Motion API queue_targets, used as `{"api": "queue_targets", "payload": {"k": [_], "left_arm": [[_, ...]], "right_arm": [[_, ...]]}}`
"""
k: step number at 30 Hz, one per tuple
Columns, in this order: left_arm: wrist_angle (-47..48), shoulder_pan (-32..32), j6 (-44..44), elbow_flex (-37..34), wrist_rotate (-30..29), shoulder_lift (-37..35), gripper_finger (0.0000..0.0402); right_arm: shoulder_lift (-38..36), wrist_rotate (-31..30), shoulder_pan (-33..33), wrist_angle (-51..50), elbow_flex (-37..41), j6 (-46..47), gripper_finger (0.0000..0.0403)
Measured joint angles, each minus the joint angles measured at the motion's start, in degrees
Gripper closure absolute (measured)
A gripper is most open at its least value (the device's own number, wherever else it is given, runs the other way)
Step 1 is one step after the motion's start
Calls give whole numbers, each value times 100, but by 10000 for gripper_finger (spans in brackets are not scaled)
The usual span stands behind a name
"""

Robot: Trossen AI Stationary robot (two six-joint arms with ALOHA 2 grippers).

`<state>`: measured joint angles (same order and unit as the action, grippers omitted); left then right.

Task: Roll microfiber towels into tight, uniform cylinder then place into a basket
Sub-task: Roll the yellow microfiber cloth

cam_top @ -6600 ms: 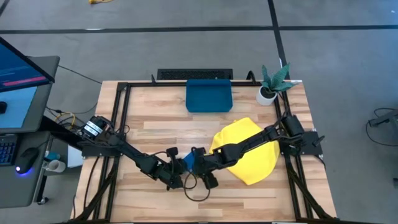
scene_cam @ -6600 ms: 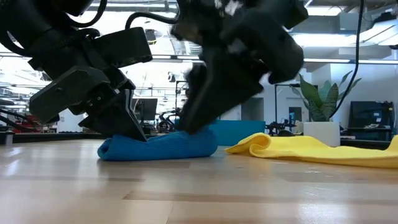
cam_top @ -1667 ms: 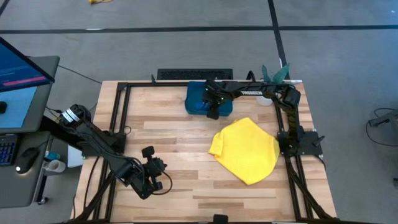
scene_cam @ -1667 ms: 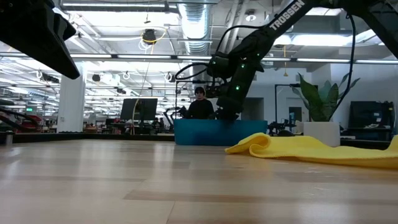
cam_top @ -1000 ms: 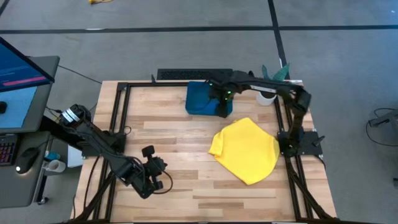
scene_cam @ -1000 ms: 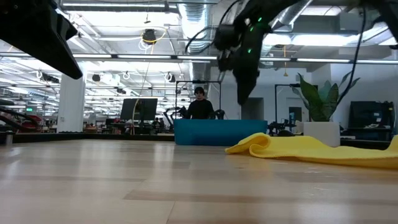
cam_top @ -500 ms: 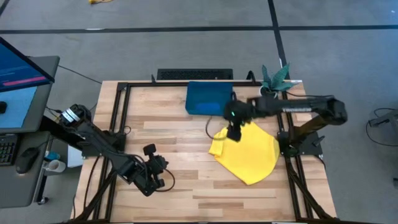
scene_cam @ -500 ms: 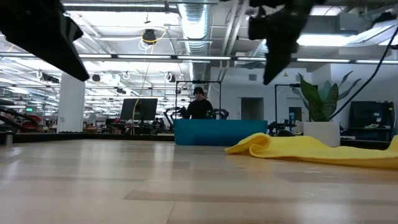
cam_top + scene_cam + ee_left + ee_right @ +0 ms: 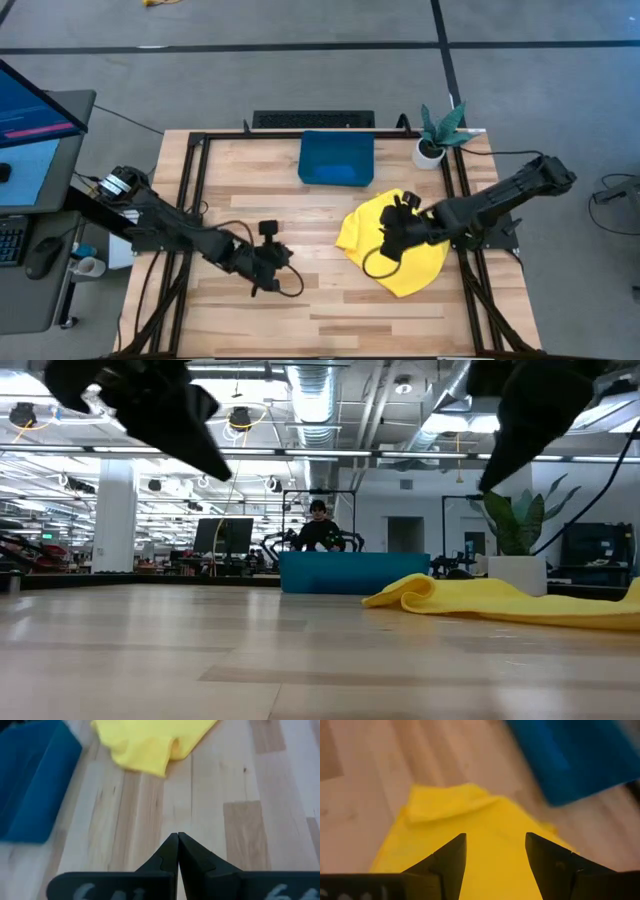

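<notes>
1. The yellow towel [image 9: 395, 245] lies flat and unrolled at about 4 o'clock on the table [image 9: 300, 320], one corner folded over.
2. The basket [image 9: 337, 158] sits at 12 o'clock.
3. The right gripper [image 9: 400, 232], jaws wide, hovers over the cloth; it should pinch an edge squarely.
4. The left gripper [image 9: 268, 262], pinched empty, waits at 7 o'clock; it should pin the opposite end.
</notes>
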<state>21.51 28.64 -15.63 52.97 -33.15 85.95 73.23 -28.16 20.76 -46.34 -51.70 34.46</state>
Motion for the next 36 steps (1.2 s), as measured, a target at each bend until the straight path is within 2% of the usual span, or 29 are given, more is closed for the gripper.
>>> {"api": "queue_targets", "payload": {"k": [3,5,11,13,18,24,30,36], "left_arm": [[-351,-227,574,0,409,0,385],[-588,-356,897,0,589,0,369],[-1511,-734,1777,0,674,69,308],[-2113,-891,2121,16,938,218,288],[-2855,-1223,2895,2,1517,758,258],[-3625,-1392,3796,7,1563,1491,251],[-4553,-1545,4235,22,1799,2233,255],[-4646,-1672,4390,235,1928,2827,256]], "right_arm": [[-58,-702,250,-9,0,-16,178],[-132,-960,290,-131,0,-10,178],[-342,-1110,202,-509,2,484,178],[-387,-1112,178,-551,2,656,178],[-351,-1092,252,-533,4,754,178],[-272,-1094,274,-463,-4,734,178],[-264,-1091,235,-416,0,738,178],[-264,-1085,235,-336,0,753,178]]}}
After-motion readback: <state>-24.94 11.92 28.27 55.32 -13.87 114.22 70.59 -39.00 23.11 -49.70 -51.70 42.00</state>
